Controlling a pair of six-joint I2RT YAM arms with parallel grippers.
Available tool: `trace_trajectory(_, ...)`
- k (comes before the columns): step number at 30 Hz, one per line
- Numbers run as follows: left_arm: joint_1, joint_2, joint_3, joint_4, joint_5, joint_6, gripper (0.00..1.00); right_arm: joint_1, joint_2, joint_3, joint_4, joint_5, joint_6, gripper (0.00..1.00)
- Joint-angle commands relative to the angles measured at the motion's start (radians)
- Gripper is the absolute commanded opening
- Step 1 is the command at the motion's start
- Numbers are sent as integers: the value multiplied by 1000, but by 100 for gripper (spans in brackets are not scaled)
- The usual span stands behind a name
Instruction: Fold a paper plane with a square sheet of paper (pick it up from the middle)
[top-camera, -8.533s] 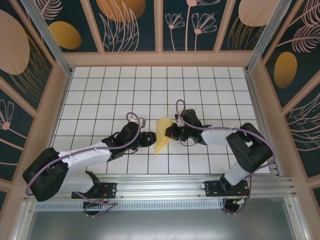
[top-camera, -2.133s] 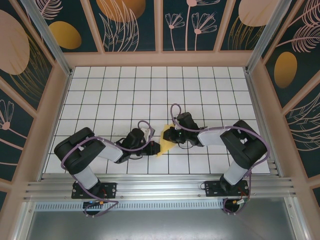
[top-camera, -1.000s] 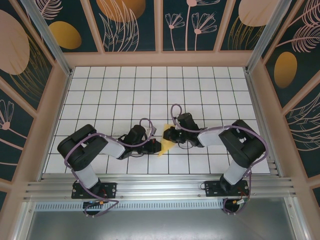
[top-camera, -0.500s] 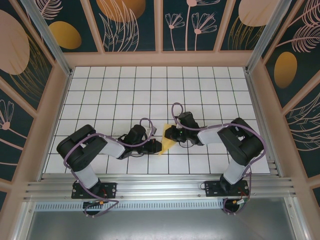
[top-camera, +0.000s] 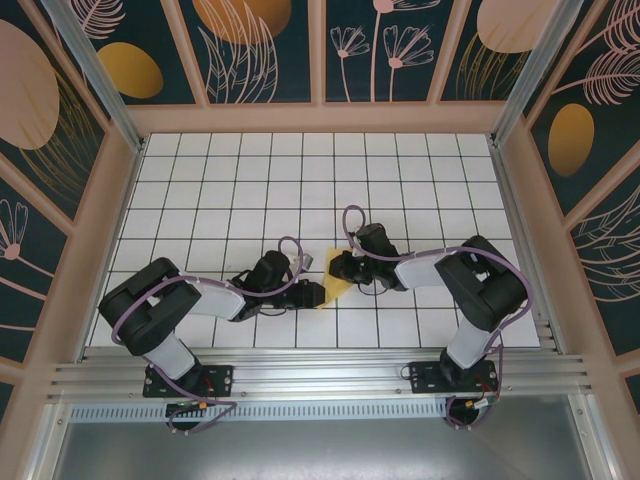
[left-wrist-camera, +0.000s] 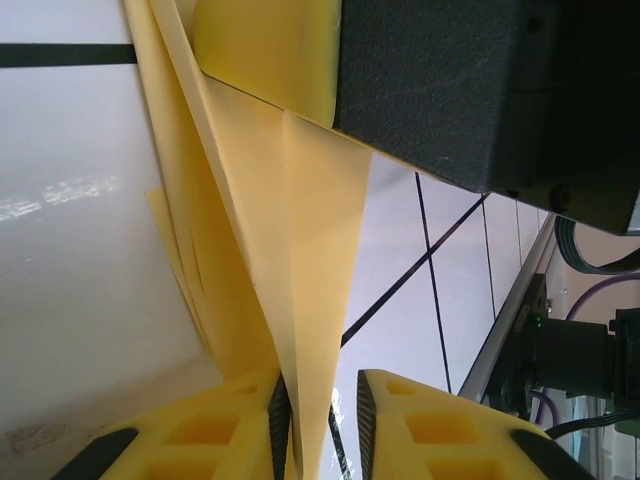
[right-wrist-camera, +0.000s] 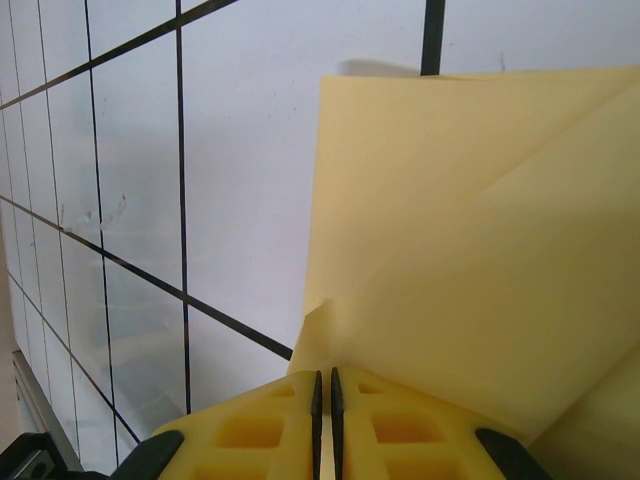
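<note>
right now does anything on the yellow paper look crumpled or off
Yes: a small corner of the square sheet of paper is bent up at its edge, next to the right end effector. It looks like a stray dog-ear, not a planned crease.

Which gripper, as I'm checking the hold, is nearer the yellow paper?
Right, narrowly. The right gripper is slightly open at an edge of the yellow paper; the left gripper straddles the other end, jaws parted.
</note>
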Motion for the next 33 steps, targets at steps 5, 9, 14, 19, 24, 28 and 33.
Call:
trace_trajectory(5,-5,-10,3,-18,-10,-11,26,9,19,6,-49,12,-18,15)
trace_trajectory(9,-6,-4,5,-15,-8,-11,16,11,17,5,-53,11,-20,15)
trace_trajectory(14,-5,46,4,-35,-3,-4,8,14,3,9,-50,1,-20,16)
trace_trajectory(19,-6,83,-7,-26,12,6,4,19,-30,24,-66,-14,-24,18)
trace_trajectory(24,-5,127,-14,-29,17,21,3,19,-98,32,-100,-8,-25,21)
trace_trajectory(28,-7,137,-17,-33,16,19,3,17,-157,32,-113,6,-15,23)
trace_trajectory(33,-7,137,-22,-44,1,12,1,17,-203,4,-78,26,22,23)
